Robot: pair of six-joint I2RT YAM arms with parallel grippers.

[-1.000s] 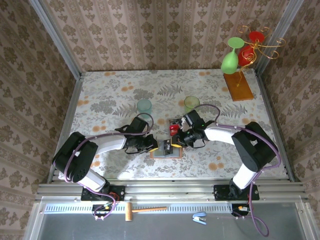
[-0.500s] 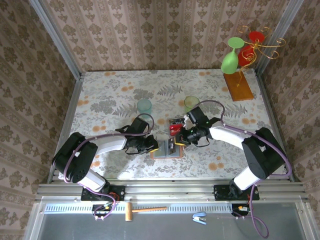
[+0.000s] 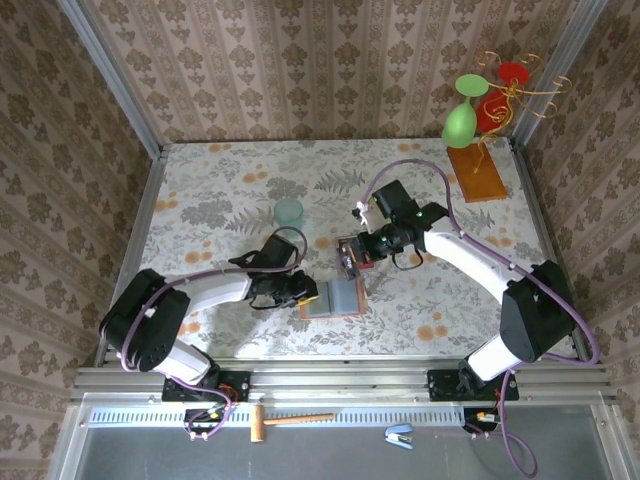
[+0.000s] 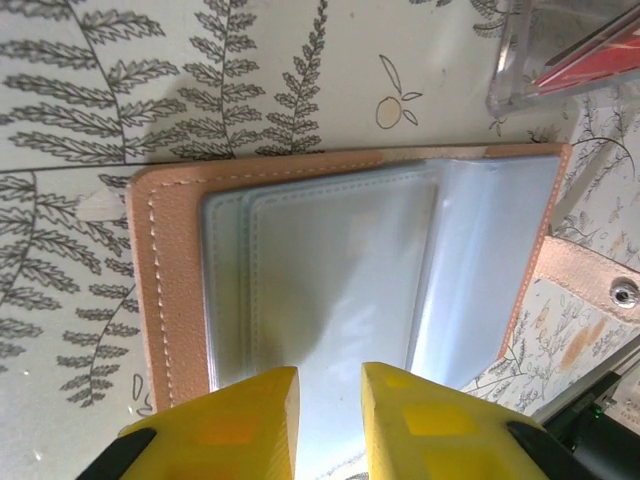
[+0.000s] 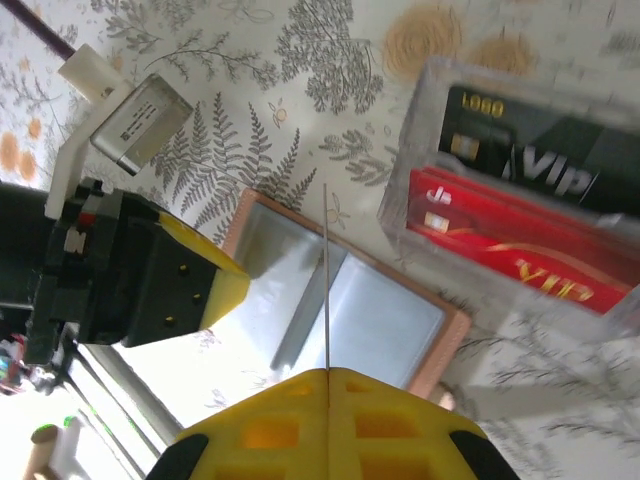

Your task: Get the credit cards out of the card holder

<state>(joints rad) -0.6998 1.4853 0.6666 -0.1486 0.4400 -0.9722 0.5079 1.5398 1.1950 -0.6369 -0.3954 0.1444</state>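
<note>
My right gripper [image 5: 327, 376] pinches a thin card [image 5: 326, 270], seen edge-on, near the open tan leather card holder with grey-blue pockets [image 5: 380, 320].
Red plastic cards [image 5: 500, 245] and a black card [image 5: 520, 150] lie in the clear plastic tray [image 5: 402, 200] just beside the holder; my left gripper [image 4: 328, 395] sits at its edge, fingers narrowly apart, and I cannot tell whether it grips.

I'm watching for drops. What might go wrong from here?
The right end effector pinches a card by its edge near the clear tray. The card may slip or miss the tray. The left end effector sits at the edge of the card holder, which might shift if bumped.
</note>
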